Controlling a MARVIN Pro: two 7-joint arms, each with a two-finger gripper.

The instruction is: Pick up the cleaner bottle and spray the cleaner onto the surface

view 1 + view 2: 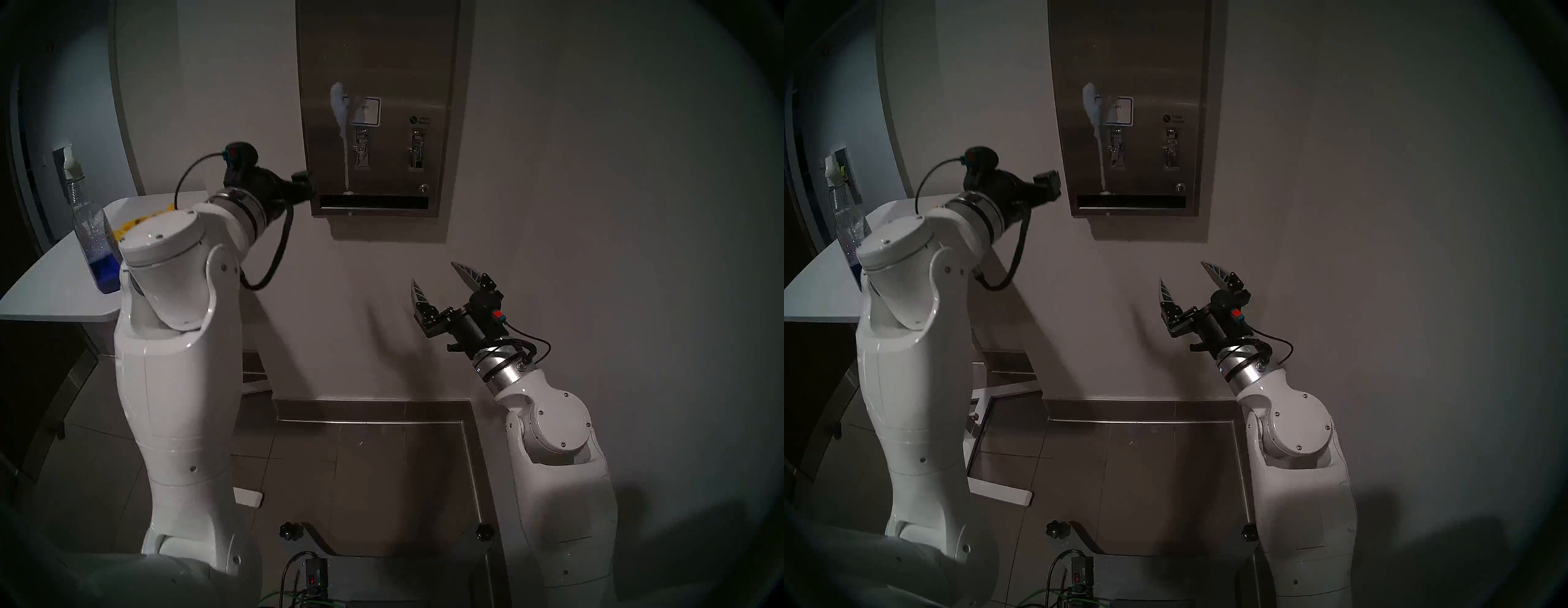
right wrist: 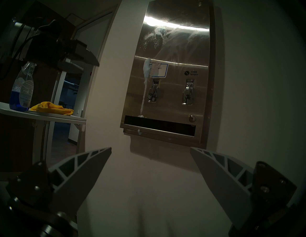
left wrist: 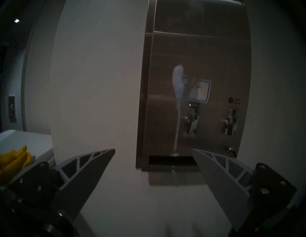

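Observation:
The cleaner bottle (image 1: 95, 242) stands upright on the white table (image 1: 46, 280), with blue liquid low inside; it also shows in the right wrist view (image 2: 21, 89). No gripper touches it. The steel dispenser front (image 1: 382, 63) hangs on the wall, with a white foam streak (image 1: 341, 110) running down past the sticker to the dark slot (image 1: 373, 201). My left gripper (image 3: 153, 149) is open and empty, level with the dispenser's lower left corner. My right gripper (image 1: 433, 271) is open and empty, below and right of the dispenser.
A yellow cloth (image 2: 51, 108) lies on the table beside the bottle. Two lever knobs (image 2: 153, 91) (image 2: 188, 92) and a key lock (image 2: 192, 118) stick out of the dispenser. A steel baseboard (image 1: 373, 409) runs along the tiled floor.

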